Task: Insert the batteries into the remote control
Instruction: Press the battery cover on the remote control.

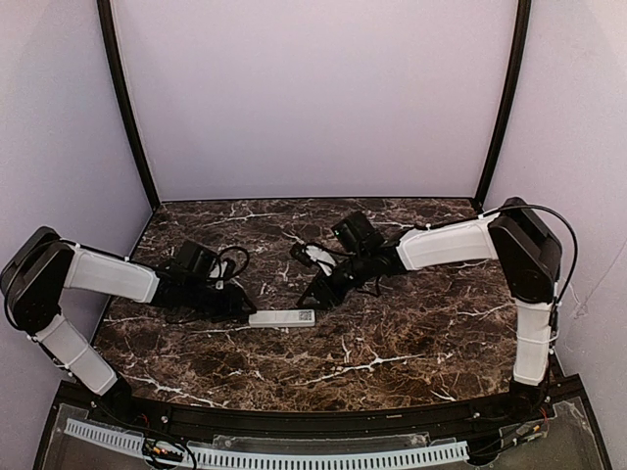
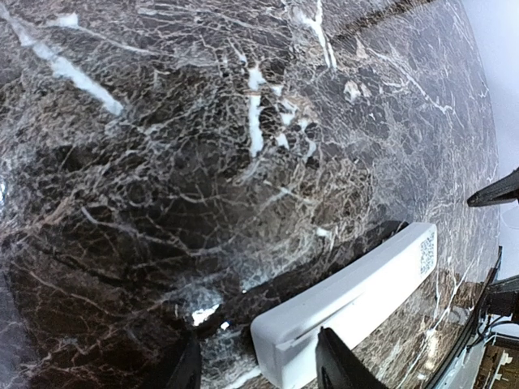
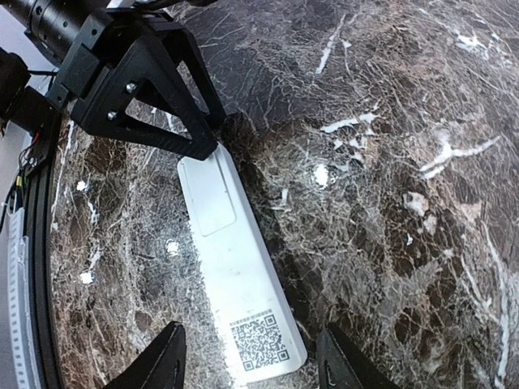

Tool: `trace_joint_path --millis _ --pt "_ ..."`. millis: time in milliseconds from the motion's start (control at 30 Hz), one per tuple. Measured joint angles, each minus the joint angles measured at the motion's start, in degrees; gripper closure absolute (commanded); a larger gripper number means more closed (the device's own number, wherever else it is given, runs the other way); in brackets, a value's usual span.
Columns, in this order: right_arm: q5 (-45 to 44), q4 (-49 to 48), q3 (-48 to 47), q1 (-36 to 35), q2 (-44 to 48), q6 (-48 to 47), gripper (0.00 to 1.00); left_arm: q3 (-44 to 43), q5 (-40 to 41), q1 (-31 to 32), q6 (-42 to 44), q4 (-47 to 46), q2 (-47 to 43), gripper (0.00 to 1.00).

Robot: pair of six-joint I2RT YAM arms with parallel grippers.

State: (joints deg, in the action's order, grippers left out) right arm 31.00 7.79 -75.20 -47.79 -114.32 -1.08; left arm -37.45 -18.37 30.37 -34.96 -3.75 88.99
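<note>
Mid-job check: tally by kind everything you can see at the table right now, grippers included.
remote control: 1
grippers: 2, the left gripper and the right gripper
batteries: 0 in any view
Total: 3

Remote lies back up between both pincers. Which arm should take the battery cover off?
Left, likely. The left pincer straddles the end of the remote control nearest the battery cover; the right pincer straddles the QR code end, better for steadying.
</note>
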Motion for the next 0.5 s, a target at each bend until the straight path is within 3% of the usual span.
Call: trace_joint_path --millis 500 --pt "-3.43 -0.07 -3.56 -3.06 -6.01 -13.27 0.45 1.36 -3.58 0.28 -2.75 -4.37 0.50 0.47"
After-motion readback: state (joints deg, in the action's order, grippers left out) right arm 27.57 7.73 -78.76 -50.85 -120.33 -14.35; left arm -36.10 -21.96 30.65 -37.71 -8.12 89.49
